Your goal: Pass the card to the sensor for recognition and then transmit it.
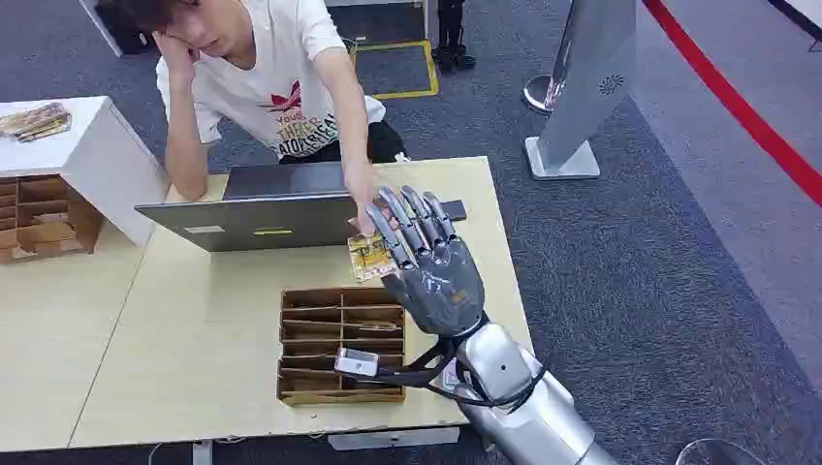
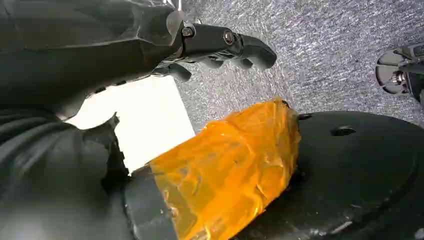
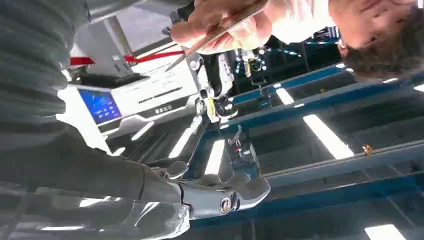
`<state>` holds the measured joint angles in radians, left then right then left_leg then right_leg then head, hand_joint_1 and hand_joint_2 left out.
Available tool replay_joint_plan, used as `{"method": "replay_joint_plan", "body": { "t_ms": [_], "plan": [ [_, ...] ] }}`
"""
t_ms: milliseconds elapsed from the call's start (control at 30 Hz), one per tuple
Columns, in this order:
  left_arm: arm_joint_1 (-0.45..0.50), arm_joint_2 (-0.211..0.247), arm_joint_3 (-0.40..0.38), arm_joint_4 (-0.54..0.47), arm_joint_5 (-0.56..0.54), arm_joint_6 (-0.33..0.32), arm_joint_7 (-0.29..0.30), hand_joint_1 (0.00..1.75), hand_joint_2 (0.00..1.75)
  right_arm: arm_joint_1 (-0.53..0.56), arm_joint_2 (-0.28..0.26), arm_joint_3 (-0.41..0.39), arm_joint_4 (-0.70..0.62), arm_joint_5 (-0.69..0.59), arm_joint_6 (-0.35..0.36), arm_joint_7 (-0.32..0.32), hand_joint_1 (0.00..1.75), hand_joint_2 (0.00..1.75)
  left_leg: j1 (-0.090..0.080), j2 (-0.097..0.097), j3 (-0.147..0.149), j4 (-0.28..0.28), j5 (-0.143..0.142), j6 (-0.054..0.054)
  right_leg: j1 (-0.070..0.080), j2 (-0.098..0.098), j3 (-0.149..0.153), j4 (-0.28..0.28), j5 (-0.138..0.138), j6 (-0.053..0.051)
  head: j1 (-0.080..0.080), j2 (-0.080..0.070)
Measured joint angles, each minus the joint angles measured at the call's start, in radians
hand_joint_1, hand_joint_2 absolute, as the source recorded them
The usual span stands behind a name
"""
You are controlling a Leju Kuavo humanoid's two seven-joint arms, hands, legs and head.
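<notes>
A yellow card hangs over the table just in front of the laptop, and a person's hand holds it from above. My right hand is raised beside the card with its fingers stretched out and spread. In the right wrist view the person's fingers pinch the card, and my thumb stands well apart from it. A small white sensor juts out over the wooden divider tray, on a bracket fixed to my right wrist. My left hand hangs low over the carpet, its fingers loosely bent and holding nothing.
A grey laptop stands on the pale table between the person and the tray. The person sits at the far edge, leaning on one elbow. A white cabinet with wooden trays stands at the left. A grey sign stand is on the carpet at the right.
</notes>
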<state>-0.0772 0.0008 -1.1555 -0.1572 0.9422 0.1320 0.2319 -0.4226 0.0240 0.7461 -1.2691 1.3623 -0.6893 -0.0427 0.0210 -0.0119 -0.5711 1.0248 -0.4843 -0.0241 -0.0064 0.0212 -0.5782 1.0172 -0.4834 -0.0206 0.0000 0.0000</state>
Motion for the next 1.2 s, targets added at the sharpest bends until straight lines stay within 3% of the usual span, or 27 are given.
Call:
{"method": "replay_joint_plan", "body": {
  "t_ms": [167,200,233,400,433,467,1200],
  "plan": [
    [0.000,0.000,-0.006,0.000,-0.001,0.000,0.000,0.00,0.00,-0.007,0.011,-0.013,0.022,0.015,0.000,0.009,0.05,1.75,0.000,0.000,0.000,0.000,0.000,0.000,0.000,0.000,0.000,0.000,0.000,0.000,0.000,0.000],
    [0.000,0.000,-0.006,0.000,-0.002,0.000,0.000,0.00,0.00,-0.008,0.013,-0.016,0.025,0.021,0.000,0.011,0.87,1.75,0.000,0.000,0.000,0.000,0.000,0.000,0.000,0.000,0.000,0.000,0.000,0.000,0.000,0.000],
    [-0.001,0.000,-0.007,0.000,-0.002,0.000,0.001,0.00,0.00,-0.008,0.016,-0.018,0.028,0.024,0.000,0.011,1.19,1.75,0.000,0.000,0.000,0.000,0.000,0.000,0.000,0.000,0.000,0.000,0.000,0.000,0.000,0.000],
    [-0.001,0.000,-0.012,0.000,-0.003,0.000,0.001,0.00,0.00,-0.010,0.026,-0.026,0.039,0.036,0.000,0.015,1.19,1.75,0.000,0.000,0.000,0.000,0.000,0.000,0.000,0.000,0.000,0.000,0.000,0.000,0.000,0.000],
    [-0.001,0.000,-0.013,0.000,-0.003,0.000,0.000,0.00,0.00,-0.010,0.027,-0.027,0.039,0.037,0.000,0.016,1.54,1.75,0.000,0.000,0.000,0.000,0.000,0.000,0.000,0.000,0.000,0.000,0.000,0.000,0.000,0.000],
    [-0.001,0.000,-0.013,0.000,-0.003,0.000,0.000,0.00,0.00,-0.010,0.027,-0.027,0.040,0.037,0.000,0.016,1.75,1.75,0.000,0.000,0.000,0.000,0.000,0.000,0.000,0.000,0.000,0.000,0.000,0.000,0.000,0.000],
    [-0.001,0.000,-0.021,0.000,0.003,0.003,0.000,0.00,0.00,0.008,0.032,-0.034,0.043,0.043,0.000,0.032,1.75,1.75,0.000,0.000,0.000,0.000,0.000,0.000,0.000,0.000,0.000,0.000,0.000,0.000,0.000,0.000]
  ]
}}
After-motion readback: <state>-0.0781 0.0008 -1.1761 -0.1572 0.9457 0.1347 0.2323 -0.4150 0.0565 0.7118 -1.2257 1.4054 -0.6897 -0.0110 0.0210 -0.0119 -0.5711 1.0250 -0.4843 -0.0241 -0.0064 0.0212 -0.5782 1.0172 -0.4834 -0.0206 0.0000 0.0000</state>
